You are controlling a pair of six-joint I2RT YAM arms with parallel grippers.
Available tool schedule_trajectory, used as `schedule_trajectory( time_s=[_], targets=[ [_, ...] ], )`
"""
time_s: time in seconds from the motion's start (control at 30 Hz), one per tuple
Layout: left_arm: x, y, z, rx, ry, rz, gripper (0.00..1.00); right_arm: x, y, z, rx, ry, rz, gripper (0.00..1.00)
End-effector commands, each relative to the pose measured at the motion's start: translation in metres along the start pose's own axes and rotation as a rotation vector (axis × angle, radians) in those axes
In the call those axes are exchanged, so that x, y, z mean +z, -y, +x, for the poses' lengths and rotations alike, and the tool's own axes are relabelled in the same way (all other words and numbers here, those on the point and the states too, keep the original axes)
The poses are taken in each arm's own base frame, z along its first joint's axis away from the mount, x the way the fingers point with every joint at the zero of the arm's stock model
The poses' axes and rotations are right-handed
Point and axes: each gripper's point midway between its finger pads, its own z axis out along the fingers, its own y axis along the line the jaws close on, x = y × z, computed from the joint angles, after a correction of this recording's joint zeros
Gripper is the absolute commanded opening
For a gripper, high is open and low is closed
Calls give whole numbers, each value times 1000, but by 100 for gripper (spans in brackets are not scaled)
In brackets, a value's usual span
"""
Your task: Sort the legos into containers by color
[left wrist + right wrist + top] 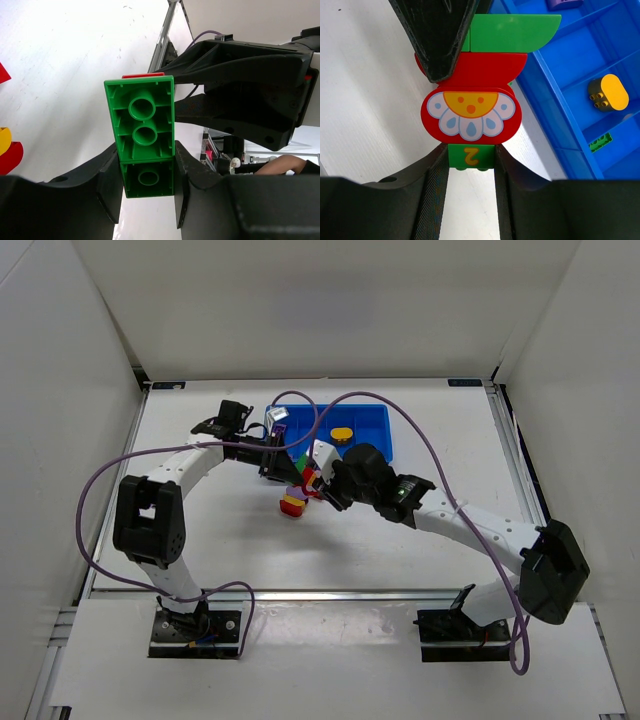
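Note:
A joined stack of legos hangs above the table between both grippers (304, 478). My left gripper (148, 182) is shut on a green brick (142, 127) seen from its hollow underside, with a red sliver (143, 75) beyond it. My right gripper (471, 159) is shut on a small green block marked "2" (471, 155), which carries a red flower piece (471, 117) and a green piece (512, 32). The left gripper's black finger (437, 35) presses in from above. The blue tray (372, 420) lies just behind, holding a yellow piece (609, 92), a green piece (600, 142) and a purple piece (565, 4).
A red and yellow pile of legos (292, 505) sits on the white table just in front of the grippers, also showing at the left edge (7, 150) of the left wrist view. White walls enclose the table. A purple cable (430, 445) loops over the tray.

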Motion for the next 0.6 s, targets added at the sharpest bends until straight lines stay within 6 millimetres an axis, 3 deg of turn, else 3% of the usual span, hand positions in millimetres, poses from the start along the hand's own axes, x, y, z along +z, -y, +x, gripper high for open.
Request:
schedule_trajectory(
  time_s=[0.0, 0.27, 0.57],
  targets=[
    [-2, 30, -6, 90, 3, 80, 23, -4, 9, -38, -13, 115, 29, 0],
    [-32, 23, -18, 75, 88, 45, 17, -21, 2, -5, -21, 41, 14, 0],
    [-45, 27, -29, 91, 126, 34, 15, -31, -3, 28, -14, -30, 5, 0]
  ],
)
